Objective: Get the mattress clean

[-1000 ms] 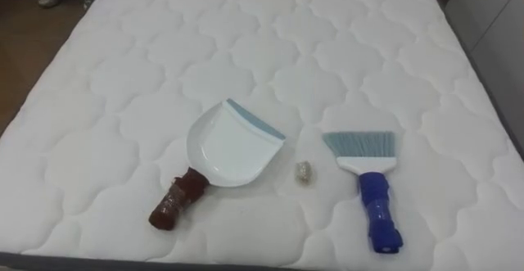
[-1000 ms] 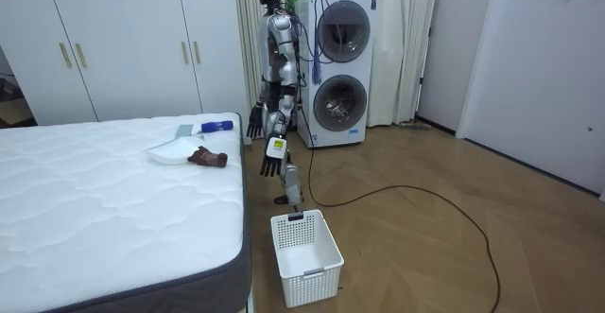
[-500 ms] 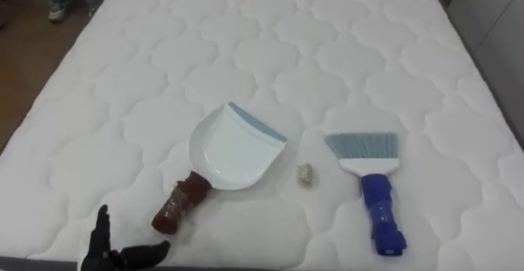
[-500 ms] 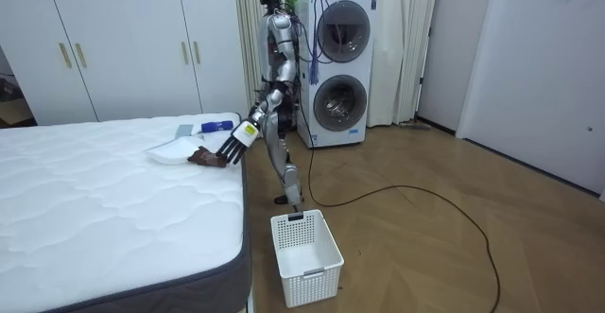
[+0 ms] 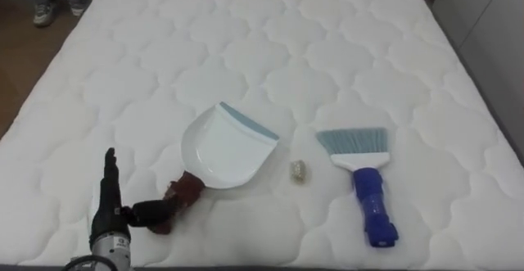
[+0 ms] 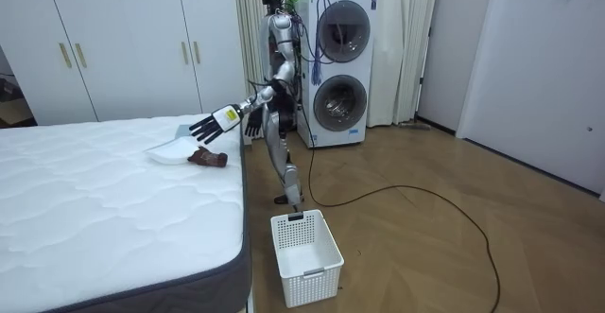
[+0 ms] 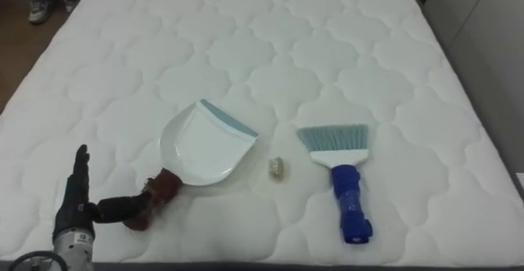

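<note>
A white dustpan with a blue-grey lip lies on the white quilted mattress, its brown handle pointing at me. To its right lies a brush with a blue handle and pale blue bristles. A small crumpled scrap sits between them. My left hand is raised at the lower left, open, fingers straight up, with the thumb reaching toward the end of the dustpan handle. In the room view I stand at the bed's edge with the left hand out over it and the right hand hanging by my side.
A white laundry basket stands on the wooden floor beside the bed's corner. Stacked washing machines are behind me, and white wardrobes line the wall. A person's shoes show past the mattress's far left edge.
My left arm has risen from my side to over the bed's edge, and the hand has come up close to the dustpan handle. The camera has shifted slightly.
</note>
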{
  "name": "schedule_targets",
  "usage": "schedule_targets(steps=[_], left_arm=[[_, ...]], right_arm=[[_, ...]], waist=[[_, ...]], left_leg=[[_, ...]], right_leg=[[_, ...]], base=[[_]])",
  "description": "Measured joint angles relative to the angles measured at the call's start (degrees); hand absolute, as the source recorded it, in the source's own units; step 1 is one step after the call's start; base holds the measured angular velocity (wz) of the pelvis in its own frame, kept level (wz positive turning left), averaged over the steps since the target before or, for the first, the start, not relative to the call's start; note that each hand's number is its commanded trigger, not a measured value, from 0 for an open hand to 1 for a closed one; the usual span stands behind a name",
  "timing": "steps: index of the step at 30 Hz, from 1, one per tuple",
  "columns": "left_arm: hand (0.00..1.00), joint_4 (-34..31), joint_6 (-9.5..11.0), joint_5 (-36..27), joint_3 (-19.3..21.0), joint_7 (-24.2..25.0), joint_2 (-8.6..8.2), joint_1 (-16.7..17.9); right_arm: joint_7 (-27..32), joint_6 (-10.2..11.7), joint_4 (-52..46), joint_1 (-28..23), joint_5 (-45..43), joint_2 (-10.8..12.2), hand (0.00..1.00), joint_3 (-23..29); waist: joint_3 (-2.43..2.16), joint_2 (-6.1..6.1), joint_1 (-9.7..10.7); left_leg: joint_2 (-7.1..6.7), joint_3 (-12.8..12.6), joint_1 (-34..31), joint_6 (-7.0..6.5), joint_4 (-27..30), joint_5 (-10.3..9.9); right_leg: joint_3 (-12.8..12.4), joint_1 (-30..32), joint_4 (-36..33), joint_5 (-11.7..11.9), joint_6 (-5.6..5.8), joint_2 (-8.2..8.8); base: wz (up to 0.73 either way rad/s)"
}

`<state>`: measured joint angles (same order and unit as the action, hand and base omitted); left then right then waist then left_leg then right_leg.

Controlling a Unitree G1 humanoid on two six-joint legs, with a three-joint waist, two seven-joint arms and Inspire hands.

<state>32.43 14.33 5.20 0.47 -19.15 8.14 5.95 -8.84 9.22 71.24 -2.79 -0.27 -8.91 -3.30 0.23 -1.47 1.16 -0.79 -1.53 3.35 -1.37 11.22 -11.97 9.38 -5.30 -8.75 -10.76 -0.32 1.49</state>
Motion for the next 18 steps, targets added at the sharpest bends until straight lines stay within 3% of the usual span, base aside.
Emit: schedule_targets(steps=[9, 18], left_arm=[[0.00, 0.2, 0.0, 0.0, -7.3, -1.2, 0.72, -1.1], [0.00, 2.6, -0.1, 0.0, -9.3, -1.1, 0.63, -3.9]], right_arm=[[0.5, -0.5, 0.7, 1.0, 2.4, -0.1, 0.00, -2.7], [-0.2, -1.5, 1.4, 3.1, 3.0, -0.6, 0.00, -5.6]], waist=[[0.10, 0.18, 0.3], [0.30, 0.50, 1.3]], left_leg=[[0.03, -0.1, -1.2, -0.01, 0.1, 0.0], [-0.04, 0.4, -3.2, 0.00, 0.4, 0.0]], right_leg=[[0.1, 0.7, -0.1, 0.1, -0.09, 0.00], [0.6, 2.5, -0.3, 0.1, -0.12, 0.07]], base=[[0.00], [0.03]])
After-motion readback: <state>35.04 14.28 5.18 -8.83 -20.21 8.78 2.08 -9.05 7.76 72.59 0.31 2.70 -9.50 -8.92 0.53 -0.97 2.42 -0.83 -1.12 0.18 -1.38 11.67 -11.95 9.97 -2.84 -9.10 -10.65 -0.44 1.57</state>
